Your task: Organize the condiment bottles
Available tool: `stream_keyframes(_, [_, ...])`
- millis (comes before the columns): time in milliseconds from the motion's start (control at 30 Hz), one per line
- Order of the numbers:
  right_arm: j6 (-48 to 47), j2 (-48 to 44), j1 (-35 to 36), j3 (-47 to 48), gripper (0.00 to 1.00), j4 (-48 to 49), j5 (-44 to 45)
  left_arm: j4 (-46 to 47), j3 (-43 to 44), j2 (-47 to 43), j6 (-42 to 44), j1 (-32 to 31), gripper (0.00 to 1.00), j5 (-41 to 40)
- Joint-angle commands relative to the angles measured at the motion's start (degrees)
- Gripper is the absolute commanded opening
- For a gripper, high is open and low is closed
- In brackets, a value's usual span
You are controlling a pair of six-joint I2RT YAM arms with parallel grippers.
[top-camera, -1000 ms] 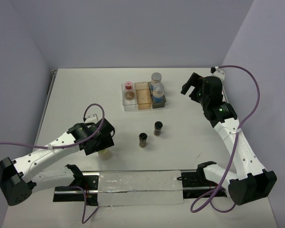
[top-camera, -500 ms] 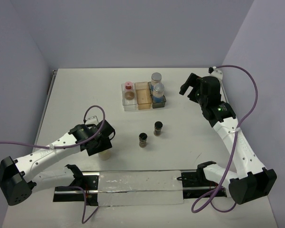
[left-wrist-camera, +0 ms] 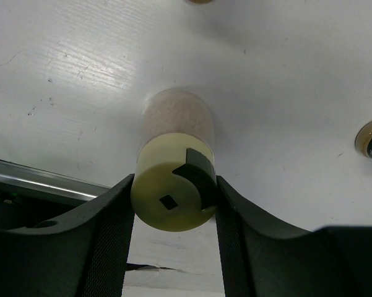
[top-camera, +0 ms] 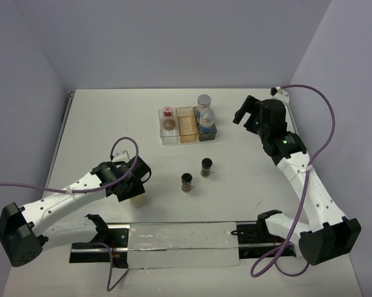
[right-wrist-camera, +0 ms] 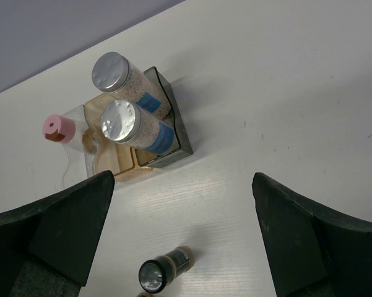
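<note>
A cream-capped bottle (left-wrist-camera: pixel 178 120) with pale pink contents stands on the white table at front left, also seen from above (top-camera: pixel 138 200). My left gripper (left-wrist-camera: pixel 173 187) (top-camera: pixel 131 189) is shut on its cap, both pads pressing the sides. Two dark black-capped jars (top-camera: pixel 206 166) (top-camera: pixel 186 181) stand mid-table; one shows in the right wrist view (right-wrist-camera: pixel 164 269). Two clear blue-labelled bottles (top-camera: pixel 204 102) (top-camera: pixel 207 117) sit in the grey compartment (right-wrist-camera: pixel 182 133). A pink-capped bottle (top-camera: pixel 168 112) sits in the clear compartment. My right gripper (top-camera: pixel 250 114) (right-wrist-camera: pixel 182 185) hovers open, right of the tray, holding nothing.
The amber compartment (top-camera: pixel 186 124) lies between the clear and grey ones at the back. A clear strip on black rails (top-camera: pixel 179 244) runs along the near edge between the arm bases. Purple cables loop off both arms.
My left gripper has closed onto the cream-capped bottle's cap. The right arm has shifted only slightly and stays open.
</note>
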Motion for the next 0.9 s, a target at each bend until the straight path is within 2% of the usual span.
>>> stream_keyframes(0, [0.9,0.0,0.7,2.7,1.0,0.0,1.0,2.0,0.6,0.2,0.7,-0.3,0.23,-0.6])
stream_keyframes(67, [0.8,0.0,0.8,2.7,1.0,0.1,1.0,2.0,1.4,0.6,1.4,-0.3,0.11,-0.6])
stream_keyframes(233, [0.9,-0.1,1.0,2.7,1.0,0.1,1.4,2.0,6.1,3.1,6.9,-0.4,0.1,-0.7])
stream_keyframes(433, [0.7,-0.8,1.1,2.6,1.0,-0.4,2.8,1.9,21.2,13.8,14.8,-0.3,0.1,-6.8])
stream_keyframes(567, [0.2,-1.5,1.0,2.7,1.0,-0.8,3.9,0.1,37.8,24.8,20.4,1.6,0.1,-9.7])
stream_keyframes(633, [0.1,-1.7,1.1,2.6,1.0,-0.9,4.3,0.0,41.4,28.9,22.8,2.2,0.1,-10.0])
stream_keyframes(767, [-0.2,-1.8,1.0,2.2,1.0,-0.8,5.2,0.7,54.6,36.8,27.9,5.9,0.1,-10.0])
stream_keyframes(867, [-0.4,-1.7,0.9,2.0,1.0,-0.5,5.6,2.8,59.6,40.8,30.8,8.2,0.1,-8.7])
